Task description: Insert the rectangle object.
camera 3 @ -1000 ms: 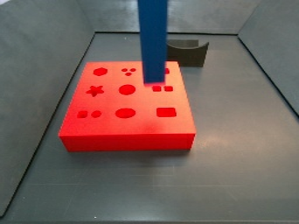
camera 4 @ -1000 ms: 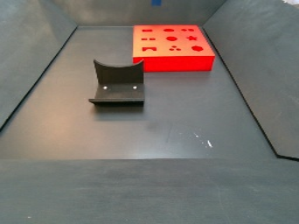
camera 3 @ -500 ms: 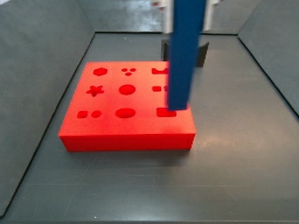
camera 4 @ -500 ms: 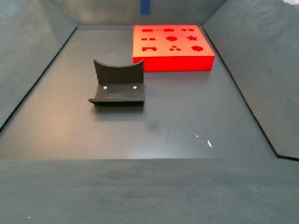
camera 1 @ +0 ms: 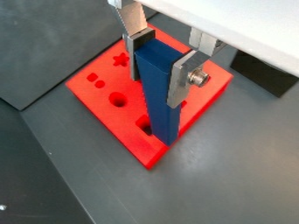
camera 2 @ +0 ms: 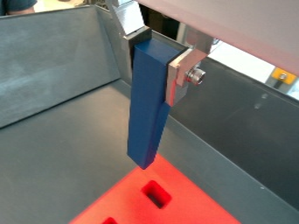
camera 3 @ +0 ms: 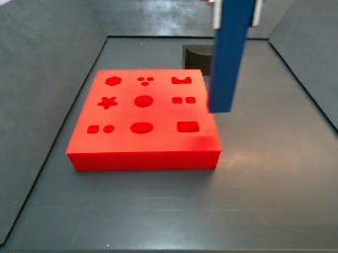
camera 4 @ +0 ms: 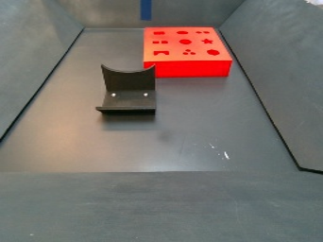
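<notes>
My gripper [camera 1: 163, 66] is shut on the rectangle object [camera 1: 158, 101], a long blue bar that hangs upright between the silver fingers [camera 1: 187, 77]. Both wrist views show it, and its lower end [camera 2: 145, 157] hovers in the air just above the red block [camera 2: 122, 206], close to a rectangular hole [camera 2: 155, 194]. In a side view the bar [camera 3: 234, 54] stands over the right side of the red block [camera 3: 145, 143], clear of its top. Another side view shows only the bar's tip [camera 4: 146, 9] above the red block [camera 4: 187, 52].
The dark fixture with a curved notch [camera 4: 127, 90] stands on the grey floor apart from the red block, and it shows behind the bar [camera 3: 199, 56]. Grey walls [camera 4: 38, 76] enclose the floor. The red block has several other shaped holes, among them a star [camera 3: 109, 101].
The gripper has carried the blue bar to the right across the red block and lowered it a little. Its lower end was by the rectangular hole and now hangs lower, near the right edge.
</notes>
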